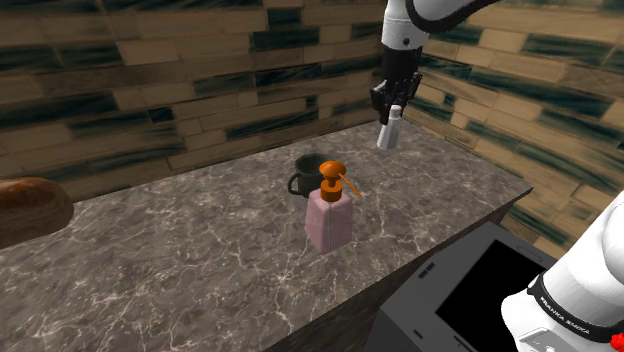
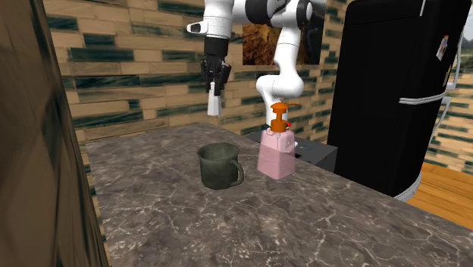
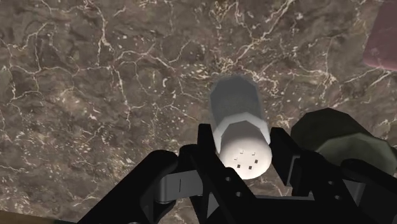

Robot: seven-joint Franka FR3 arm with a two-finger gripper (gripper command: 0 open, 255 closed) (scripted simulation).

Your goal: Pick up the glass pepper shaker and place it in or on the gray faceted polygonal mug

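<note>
The end effector (image 1: 392, 106) is clamped on the pepper shaker (image 1: 388, 133), one black finger on each side of its capped end. The shaker is a pale, translucent cylinder with a white cap. The wrist view shows small holes in the cap, which faces the hand, while the body points down at the worktop (image 1: 200, 270). The shaker hangs roughly upright in the air, clear of the dark, veined, marble-look worktop, over the stretch between its middle and its wall-side edge. It touches nothing but the fingers. The mug (image 2: 220, 165), dark grey-green and faceted, stands upright near the middle of the worktop, lower than the shaker and apart from it. In the second exterior view the shaker hangs above the mug and slightly to its left. A pink soap dispenser (image 2: 276, 152) with an orange pump stands just beside the mug, on the side toward the stand-side edge, not touching it. A brown rounded object (image 1: 30, 210) lies at the worktop's end at the shoulder view's left. Writing: one line of dark lettering on the white arm (image 1: 590, 262) above the stand (image 1: 420, 320), which appears to read "FRANKA EMIKA". A black refrigerator (image 2: 394, 91) stands beyond the worktop's edge at the second exterior view's right, with items on its door too small to identify.
</note>
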